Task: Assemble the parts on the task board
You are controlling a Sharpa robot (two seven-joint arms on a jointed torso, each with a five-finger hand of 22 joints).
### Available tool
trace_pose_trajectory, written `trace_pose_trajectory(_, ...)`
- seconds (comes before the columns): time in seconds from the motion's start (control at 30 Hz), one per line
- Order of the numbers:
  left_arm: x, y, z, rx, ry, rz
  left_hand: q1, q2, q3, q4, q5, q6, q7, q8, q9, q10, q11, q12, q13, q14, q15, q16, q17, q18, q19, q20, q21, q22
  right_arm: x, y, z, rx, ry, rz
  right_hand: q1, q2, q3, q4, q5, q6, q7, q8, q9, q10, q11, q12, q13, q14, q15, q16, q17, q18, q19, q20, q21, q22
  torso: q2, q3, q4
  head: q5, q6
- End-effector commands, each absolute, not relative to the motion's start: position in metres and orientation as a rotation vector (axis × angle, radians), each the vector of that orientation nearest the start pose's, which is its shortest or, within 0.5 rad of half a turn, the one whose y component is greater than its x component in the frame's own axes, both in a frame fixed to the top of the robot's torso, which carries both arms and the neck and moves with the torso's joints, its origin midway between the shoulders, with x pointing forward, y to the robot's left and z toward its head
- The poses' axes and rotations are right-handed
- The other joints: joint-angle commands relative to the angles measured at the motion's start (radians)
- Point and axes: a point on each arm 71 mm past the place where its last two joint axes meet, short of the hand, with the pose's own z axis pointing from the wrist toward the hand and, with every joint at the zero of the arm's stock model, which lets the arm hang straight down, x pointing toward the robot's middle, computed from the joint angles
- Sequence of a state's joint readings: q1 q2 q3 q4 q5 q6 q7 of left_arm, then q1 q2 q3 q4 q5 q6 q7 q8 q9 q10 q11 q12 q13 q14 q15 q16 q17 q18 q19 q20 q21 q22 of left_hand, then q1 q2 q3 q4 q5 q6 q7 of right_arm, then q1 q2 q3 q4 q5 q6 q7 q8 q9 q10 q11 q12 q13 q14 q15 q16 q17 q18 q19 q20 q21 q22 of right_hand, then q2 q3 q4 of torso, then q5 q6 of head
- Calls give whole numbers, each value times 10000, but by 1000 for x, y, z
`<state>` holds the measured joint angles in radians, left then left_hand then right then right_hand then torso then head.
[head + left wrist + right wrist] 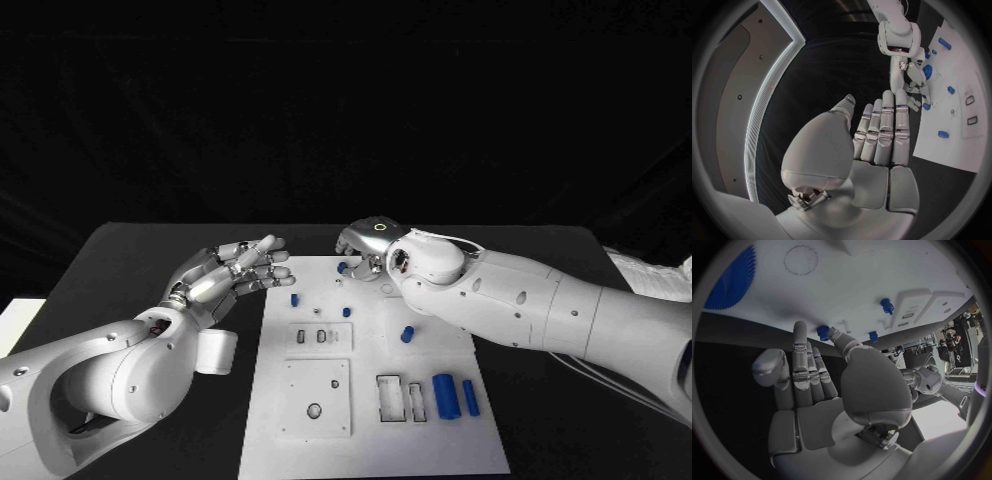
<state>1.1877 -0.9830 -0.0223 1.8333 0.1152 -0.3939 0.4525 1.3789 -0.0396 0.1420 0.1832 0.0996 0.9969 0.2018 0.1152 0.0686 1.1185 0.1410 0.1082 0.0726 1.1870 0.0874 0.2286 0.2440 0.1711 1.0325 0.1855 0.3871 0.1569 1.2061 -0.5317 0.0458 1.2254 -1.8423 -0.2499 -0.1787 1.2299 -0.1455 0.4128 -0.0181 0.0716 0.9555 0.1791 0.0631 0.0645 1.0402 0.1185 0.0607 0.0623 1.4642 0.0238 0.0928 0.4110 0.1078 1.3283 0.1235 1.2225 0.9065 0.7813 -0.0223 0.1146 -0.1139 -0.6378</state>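
Parts: a small blue piece (353, 267) lay at the task board's (433, 440) far edge, just beside our right hand (369, 250), whose grip we could not tell. Our left hand (235, 268), fingers extended and holding nothing, hovered off the board's left edge, farther from that piece.

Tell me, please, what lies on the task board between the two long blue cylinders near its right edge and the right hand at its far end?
In the head view, one short blue part lies on the task board between the long blue cylinders and the right hand; otherwise bare white plate.
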Motion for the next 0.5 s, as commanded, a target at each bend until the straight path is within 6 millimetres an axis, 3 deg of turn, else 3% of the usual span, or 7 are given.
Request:
trace_pose_trajectory(0.03,429,192,-151,-12090,13726,-17090,83,1,11,-66,-46,1,53,-74,-11,-30,41,-57,-16,-73,1,-53,15,88,-31,52,49,-2,540,-122,-165,-4276,14744,4129,200,-74,-330,221,-44,-194,26,-9,13,-200,29,79,11,169,77,-98,35,183,-66,37,-105,-149,8,16,-8,0,15)
trace_pose_trajectory(0.2,429,192,-151,-12096,13725,-17079,82,1,10,-67,-46,0,54,-77,-11,-33,42,-60,-16,-76,2,-56,16,88,-33,53,49,-2,533,-129,-160,-4099,14336,4433,444,-3,-505,495,66,80,-20,80,72,340,-58,420,96,181,27,-162,85,165,34,3,-71,-85,6,21,-12,-22,39)
trace_pose_trajectory(0.33,429,193,-151,-12097,13721,-17076,80,1,8,-69,-47,-6,56,-88,-12,-40,46,-71,-17,-84,6,-65,22,88,-39,56,48,-4,525,-149,-153,-3566,14108,4766,463,28,-447,654,306,457,-54,194,123,1347,-198,876,285,178,-53,-196,119,17,397,-60,408,733,7,17,-19,-47,75)
trace_pose_trajectory(0.43,429,195,-151,-12102,13714,-17062,80,1,8,-69,-47,-6,56,-88,-12,-40,46,-71,-17,-84,6,-65,22,88,-39,56,48,-4,518,-172,-147,-2731,14317,5037,300,-234,-596,845,449,578,-179,203,121,2252,-380,1296,566,198,-153,-203,149,-88,651,-151,780,1331,0,13,-46,-87,98)
trace_pose_trajectory(0.5,429,195,-151,-12106,13707,-17048,80,2,8,-70,-46,-6,56,-90,-12,-41,46,-73,-17,-85,6,-67,23,88,-40,57,48,-4,515,-188,-145,-2094,14657,5183,215,-406,-806,959,778,574,-289,188,108,2936,-527,1709,878,214,-239,-207,167,-149,793,-229,996,1680,-1,6,-71,-101,129)
